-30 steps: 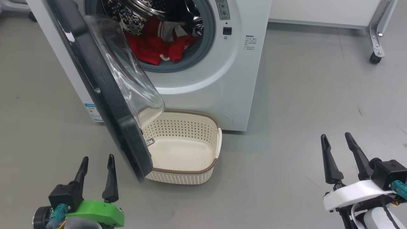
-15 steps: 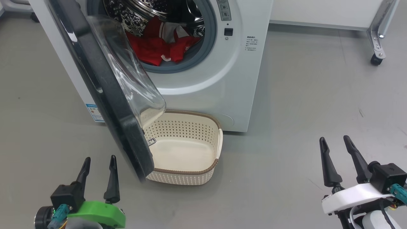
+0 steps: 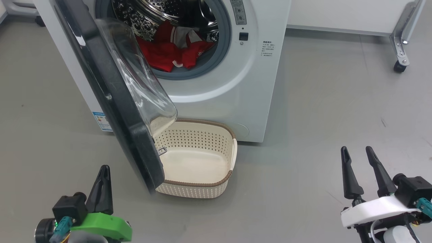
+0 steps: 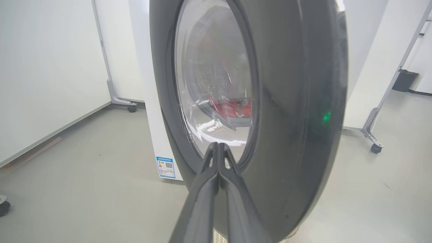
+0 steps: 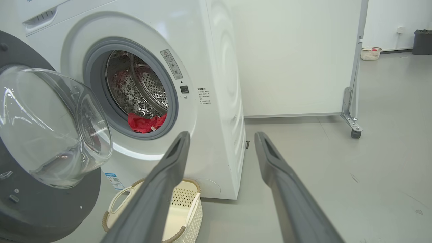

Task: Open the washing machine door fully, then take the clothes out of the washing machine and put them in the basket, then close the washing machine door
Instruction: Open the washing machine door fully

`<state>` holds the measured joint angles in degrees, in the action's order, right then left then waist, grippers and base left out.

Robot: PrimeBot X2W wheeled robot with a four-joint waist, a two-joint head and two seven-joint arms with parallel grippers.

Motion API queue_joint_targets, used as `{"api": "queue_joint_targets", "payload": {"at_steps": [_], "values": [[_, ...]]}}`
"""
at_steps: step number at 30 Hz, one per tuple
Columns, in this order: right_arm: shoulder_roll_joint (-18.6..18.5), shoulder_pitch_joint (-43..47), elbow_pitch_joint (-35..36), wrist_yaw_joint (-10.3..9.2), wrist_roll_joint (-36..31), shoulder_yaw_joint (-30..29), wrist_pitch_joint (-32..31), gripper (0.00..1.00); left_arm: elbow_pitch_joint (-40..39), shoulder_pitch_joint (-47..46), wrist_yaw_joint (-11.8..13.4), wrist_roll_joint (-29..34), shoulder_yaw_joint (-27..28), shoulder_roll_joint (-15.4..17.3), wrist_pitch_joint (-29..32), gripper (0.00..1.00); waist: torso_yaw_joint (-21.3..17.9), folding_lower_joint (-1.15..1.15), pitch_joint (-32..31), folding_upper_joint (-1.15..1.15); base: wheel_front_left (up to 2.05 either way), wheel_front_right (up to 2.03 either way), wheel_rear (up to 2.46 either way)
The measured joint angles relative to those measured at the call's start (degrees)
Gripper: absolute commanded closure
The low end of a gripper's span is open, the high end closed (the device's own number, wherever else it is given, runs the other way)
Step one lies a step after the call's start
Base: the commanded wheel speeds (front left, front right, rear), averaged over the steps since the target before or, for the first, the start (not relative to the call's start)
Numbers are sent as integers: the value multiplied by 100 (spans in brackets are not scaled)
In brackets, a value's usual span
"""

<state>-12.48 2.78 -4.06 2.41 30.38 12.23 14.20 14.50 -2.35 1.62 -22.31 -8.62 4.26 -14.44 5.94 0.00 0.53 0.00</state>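
Note:
The white washing machine (image 3: pixel 233 87) fills the upper middle of the head view. Its door (image 3: pixel 111 101), black-rimmed with a bulging glass bowl, hangs partly open and swings out over the basket. Red clothes (image 3: pixel 170 54) lie in the steel drum, and they show too through the opening in the right wrist view (image 5: pixel 146 122). The cream basket (image 3: pixel 233 148) sits on the floor at the machine's foot, with nothing in it. My left gripper (image 3: pixel 103 170) is shut and holds nothing, low at the left, just outside the door's outer face (image 4: pixel 297 101). My right gripper (image 3: pixel 357 152) stands open at the lower right.
A white partition on a wheeled metal foot (image 3: pixel 400 65) stands at the back right. Grey floor spreads to the right of the machine. A second small basket (image 5: pixel 370 53) and a dark bin (image 5: pixel 422 41) sit far off in the right wrist view.
My left gripper has gone from open to shut. The head camera has shifted a little, so the whole scene sits slightly lower.

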Motion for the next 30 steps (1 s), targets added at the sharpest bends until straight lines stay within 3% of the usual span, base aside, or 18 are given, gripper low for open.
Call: {"api": "queue_joint_targets", "payload": {"at_steps": [11, 30], "values": [[2, 13, -40, 104, -137, -30, 0, 0, -290, -104, -90, 27, 152, 8, 0, 100, 20, 0, 34, 0, 0, 0, 0], [177, 13, -197, 223, -259, -70, 0, 0, -1605, -1398, -122, 359, 271, 160, -29, 100, 16, 0, -6, 0, 0, 0, 0]]}}
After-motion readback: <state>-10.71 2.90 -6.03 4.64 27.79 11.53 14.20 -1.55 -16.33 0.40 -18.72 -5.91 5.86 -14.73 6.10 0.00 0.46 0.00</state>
